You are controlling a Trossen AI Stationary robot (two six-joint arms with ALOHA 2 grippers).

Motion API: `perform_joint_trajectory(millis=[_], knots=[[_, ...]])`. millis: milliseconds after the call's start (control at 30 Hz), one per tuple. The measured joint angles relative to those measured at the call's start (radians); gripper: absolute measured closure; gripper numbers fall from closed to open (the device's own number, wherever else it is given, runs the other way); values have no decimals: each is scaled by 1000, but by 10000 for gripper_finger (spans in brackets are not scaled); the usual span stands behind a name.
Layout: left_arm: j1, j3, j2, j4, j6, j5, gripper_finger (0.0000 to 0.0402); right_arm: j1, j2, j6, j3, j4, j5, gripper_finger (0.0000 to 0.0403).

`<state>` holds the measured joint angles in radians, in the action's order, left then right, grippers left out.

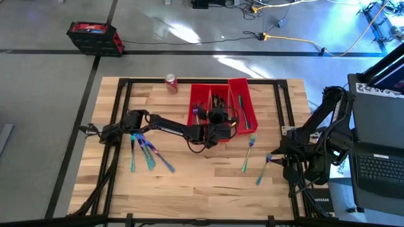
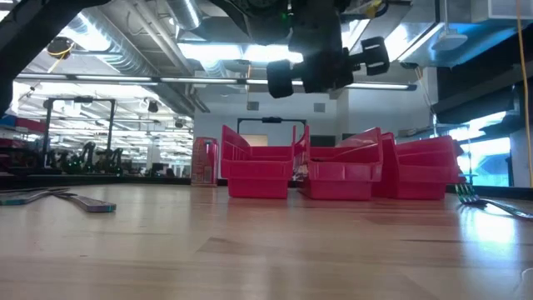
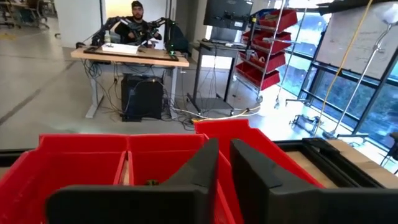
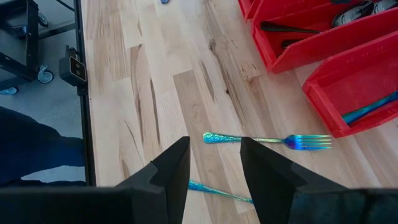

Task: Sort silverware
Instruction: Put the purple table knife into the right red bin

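Three long red bins stand side by side at the table's far middle. Dark pieces lie in the middle bin and teal ones in the right bin. My left gripper hovers level over the bins' near ends, shut and empty. Loose silverware lies flat on the wood: a teal cluster at the left and two forks at the right. My right gripper stands open above the table's right side, slanting down, short of a teal fork.
A red soda can stands at the far edge, left of the bins. Black frame rails run along the table's sides. Bare wood spans the near middle. In the room beyond, a person sits at a desk.
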<state>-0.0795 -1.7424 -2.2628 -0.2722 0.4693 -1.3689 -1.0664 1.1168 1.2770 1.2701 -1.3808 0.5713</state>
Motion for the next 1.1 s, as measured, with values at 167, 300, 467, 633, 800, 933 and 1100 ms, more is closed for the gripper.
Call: perform_joint_trajectory(millis=[167, 300, 467, 633, 800, 933, 1100], knots=[[-27, 0, 21, -5, -38, -16, 398, 0, 0, 0, 0, 0, 0, 276], [-80, 0, 33, 1, -81, -96, 401, 0, 0, 0, 0, 1, 0, 276], [-200, 0, 44, -2, -121, -201, 402, 0, 0, 0, 0, 2, 0, 276], [-280, 0, 44, 2, -350, -182, 401, 0, 0, 0, 0, 3, 0, 276], [-372, 1, 61, 6, -375, -199, 401, 0, 0, 0, 0, 3, 0, 276], [-421, 2, 101, 109, -283, -33, 401, 0, 0, 0, 0, 4, -8, 276], [-448, 23, 138, 564, 204, 126, 401, 0, 0, 0, 1, 4, -5, 276]])
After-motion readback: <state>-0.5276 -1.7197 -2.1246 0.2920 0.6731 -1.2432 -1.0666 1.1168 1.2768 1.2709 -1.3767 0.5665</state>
